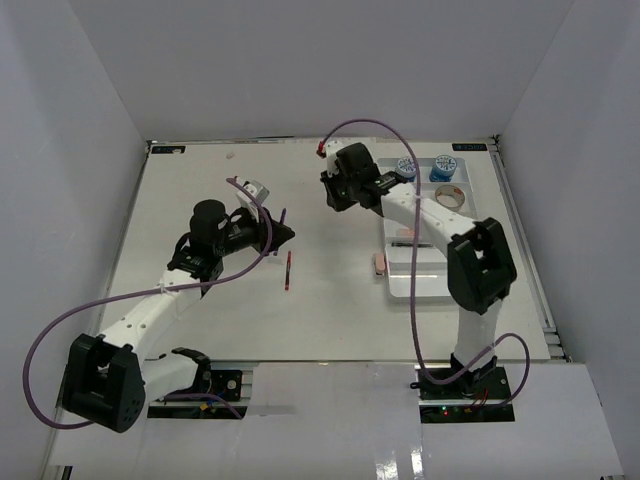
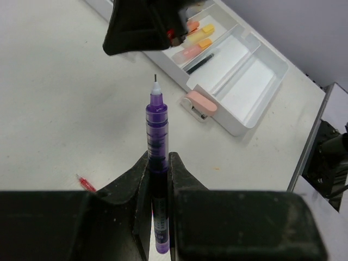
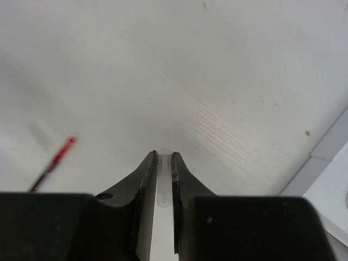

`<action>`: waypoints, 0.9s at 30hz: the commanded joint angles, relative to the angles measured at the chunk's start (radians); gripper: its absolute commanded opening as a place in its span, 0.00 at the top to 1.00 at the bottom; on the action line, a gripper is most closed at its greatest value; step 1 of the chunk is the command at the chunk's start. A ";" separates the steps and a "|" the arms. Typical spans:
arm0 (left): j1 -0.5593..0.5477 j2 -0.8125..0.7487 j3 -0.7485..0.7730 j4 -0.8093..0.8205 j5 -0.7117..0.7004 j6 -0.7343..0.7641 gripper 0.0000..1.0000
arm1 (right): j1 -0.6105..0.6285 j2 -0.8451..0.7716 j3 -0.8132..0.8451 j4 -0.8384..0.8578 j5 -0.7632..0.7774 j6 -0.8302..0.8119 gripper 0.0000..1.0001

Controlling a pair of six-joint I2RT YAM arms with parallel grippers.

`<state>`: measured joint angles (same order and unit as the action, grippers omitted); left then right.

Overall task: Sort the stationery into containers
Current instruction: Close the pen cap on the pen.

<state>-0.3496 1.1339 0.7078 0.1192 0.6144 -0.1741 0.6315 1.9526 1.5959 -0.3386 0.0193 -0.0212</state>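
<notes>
A: Where is the purple pen [image 2: 156,125]?

B: Clamped in the left gripper [image 2: 159,157]. Its barrel runs straight out from the jaws. The bare tip leads toward the right gripper [image 3: 163,161], which hangs just past the tip, apart from it.

A: And the right jaws?

B: Narrow, pinched on a small clear tube [image 3: 164,153], probably the pen's cap. The next move likely turns on lining that tube up with the pen's axis. Both grippers are mid-table, left of the tray [image 2: 247,87].

A: What does the tray hold?

B: One long slot has orange, yellow and pink highlighters [image 2: 198,38], and the next has a black pen [image 2: 200,62]. The wider slots show nothing. Two tubs [image 1: 405,166] and a tape roll [image 1: 448,196] sit at its far end.

A: Anything outside it?

B: A pink piece [image 2: 199,103] sits just beside the tray's wall. A red pen [image 1: 288,270] lies on the table, nearer the left arm.
</notes>
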 commanded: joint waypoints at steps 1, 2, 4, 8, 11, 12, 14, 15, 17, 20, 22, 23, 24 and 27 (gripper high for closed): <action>0.003 -0.069 -0.030 0.104 0.083 -0.033 1.00 | 0.011 -0.252 -0.101 0.223 -0.149 0.096 0.92; 0.003 -0.077 -0.047 0.123 0.112 -0.042 1.00 | 0.013 -0.289 -0.134 0.271 -0.177 0.142 0.92; 0.003 -0.088 -0.060 0.177 0.162 -0.068 1.00 | 0.017 -0.389 -0.230 0.439 -0.243 0.191 0.92; 0.000 -0.088 -0.074 0.227 0.208 -0.099 1.00 | 0.033 -0.486 -0.336 0.679 -0.311 0.326 0.92; -0.003 -0.097 -0.080 0.241 0.219 -0.099 1.00 | 0.046 -0.509 -0.384 0.847 -0.355 0.403 0.92; -0.003 -0.098 -0.082 0.246 0.223 -0.099 1.00 | 0.051 -0.509 -0.393 0.889 -0.366 0.426 0.92; -0.005 -0.106 -0.087 0.255 0.228 -0.099 1.00 | 0.071 -0.505 -0.431 1.021 -0.386 0.460 0.92; -0.005 -0.108 -0.088 0.264 0.232 -0.099 1.00 | 0.079 -0.500 -0.439 1.053 -0.389 0.472 0.92; -0.006 -0.108 -0.094 0.275 0.237 -0.103 1.00 | 0.100 -0.483 -0.453 1.130 -0.397 0.492 0.92; -0.006 -0.105 -0.102 0.298 0.243 -0.114 1.00 | 0.117 -0.454 -0.468 1.232 -0.421 0.532 0.92; -0.008 -0.102 -0.105 0.303 0.245 -0.117 1.00 | 0.122 -0.437 -0.473 1.265 -0.427 0.559 0.92; -0.008 -0.099 -0.105 0.306 0.246 -0.120 1.00 | 0.126 -0.434 -0.479 1.295 -0.432 0.569 0.92; -0.008 -0.097 -0.105 0.307 0.246 -0.122 1.00 | 0.126 -0.428 -0.484 1.311 -0.435 0.578 0.92; -0.008 -0.098 -0.106 0.309 0.242 -0.122 1.00 | 0.129 -0.420 -0.499 1.352 -0.446 0.610 0.92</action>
<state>-0.3538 1.0512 0.6117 0.3958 0.8337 -0.2909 0.7563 1.5326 1.1076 0.8509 -0.4042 0.5365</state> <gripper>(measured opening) 0.222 0.177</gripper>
